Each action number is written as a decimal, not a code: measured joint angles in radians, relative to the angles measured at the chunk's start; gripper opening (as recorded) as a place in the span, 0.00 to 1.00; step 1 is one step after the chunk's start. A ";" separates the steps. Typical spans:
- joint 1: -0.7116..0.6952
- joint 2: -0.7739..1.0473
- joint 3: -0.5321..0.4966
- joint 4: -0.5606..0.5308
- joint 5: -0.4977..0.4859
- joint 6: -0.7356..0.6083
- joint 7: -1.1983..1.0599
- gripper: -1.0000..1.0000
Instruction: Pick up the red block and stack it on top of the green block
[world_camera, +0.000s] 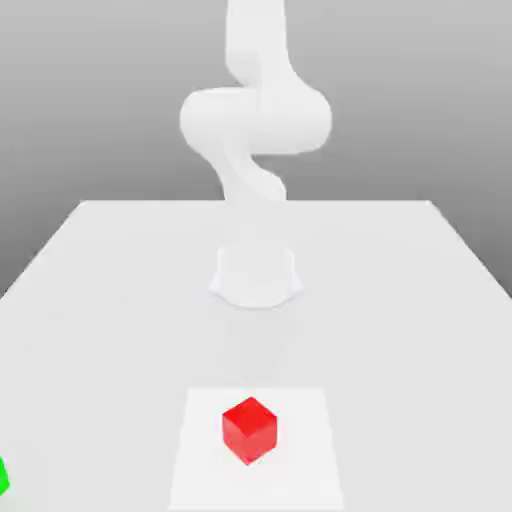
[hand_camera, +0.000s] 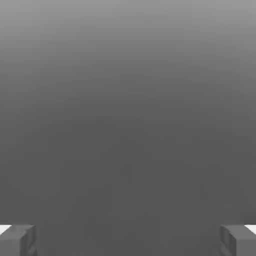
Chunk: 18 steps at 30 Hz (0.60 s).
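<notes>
Small rigid cube, waiting on a flat-faced grip

You're facing a red block (world_camera: 249, 431) that is sitting on the white patch (world_camera: 320, 480), a corner turned toward the exterior view — probably light, stiff and hard to crush. Your gripper (hand_camera: 128, 241) is standing wide open, holding nothing. You're likely wanting two opposite upright faces, gripped squarely at mid-height — edges would be inviting a twist. The green block (world_camera: 3, 477) is peeking in at the exterior view's left edge.

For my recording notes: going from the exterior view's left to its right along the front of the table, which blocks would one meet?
Green block, cut off by the picture's edge → red block, on the white patch.
</notes>
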 joint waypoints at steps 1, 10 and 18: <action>0.006 0.040 -0.006 -0.019 -0.007 0.022 -0.030 0.50; 0.060 0.369 -0.074 -0.177 -0.040 0.201 -0.291 0.50; 0.092 0.660 -0.114 -0.316 0.000 0.359 -0.569 0.50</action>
